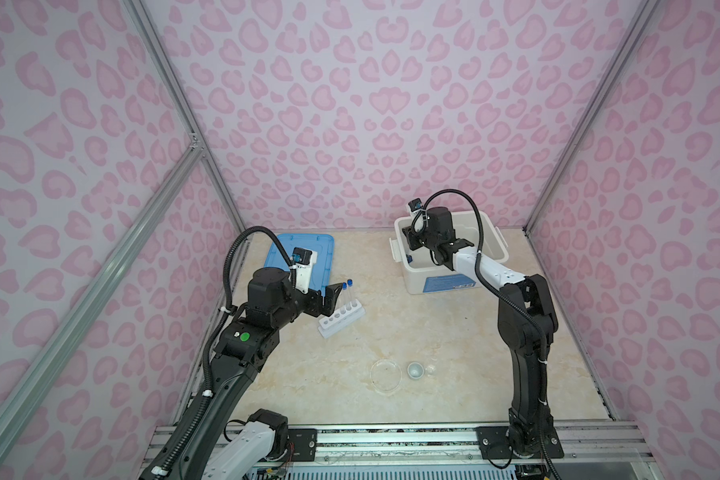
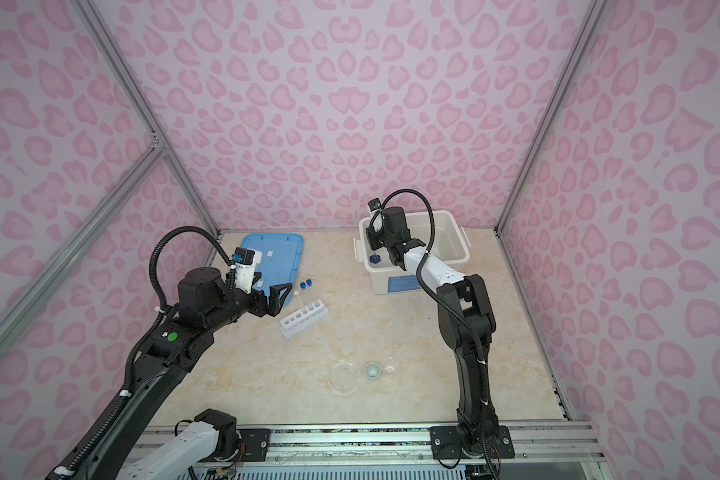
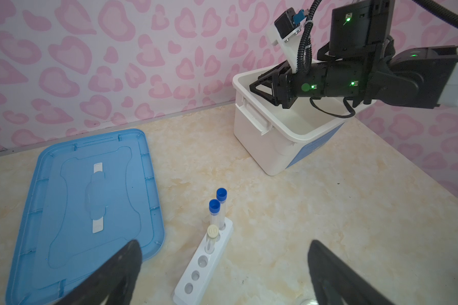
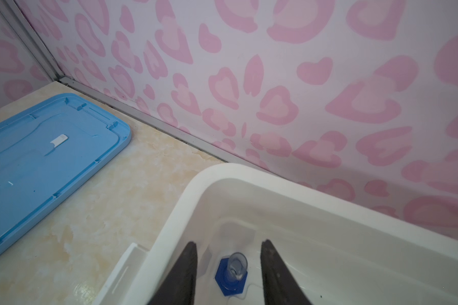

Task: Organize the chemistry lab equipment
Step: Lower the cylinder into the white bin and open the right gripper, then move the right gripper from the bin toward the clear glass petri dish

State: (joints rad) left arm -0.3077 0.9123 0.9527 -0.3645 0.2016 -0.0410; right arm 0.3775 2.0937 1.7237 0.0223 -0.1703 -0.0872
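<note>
The white six-hole rack [image 1: 341,318] [image 2: 304,318] [image 3: 196,274] stands left of centre, holding two blue-capped test tubes [image 3: 217,211] and a white-capped test tube [image 3: 212,232]. My left gripper [image 1: 329,297] [image 3: 224,241] hovers wide open just left of it, holding nothing. In the white bin's left end the tiny blue-based cylinder [image 4: 233,274] [image 2: 375,258] stands upright. My right gripper [image 4: 229,242] [image 2: 373,241] is open inside the bin, its fingers on either side of the cylinder and apart from it. The clear petri dish [image 1: 385,375] and the small white cup [image 1: 415,370] sit at front centre.
The big white bin [image 1: 416,282] [image 3: 262,148] [image 4: 185,200] stands at the back right near the wall. Its blue lid [image 1: 325,249] [image 3: 90,198] [image 4: 37,163] lies flat at the back left. A small clear object [image 1: 431,369] rests beside the cup.
</note>
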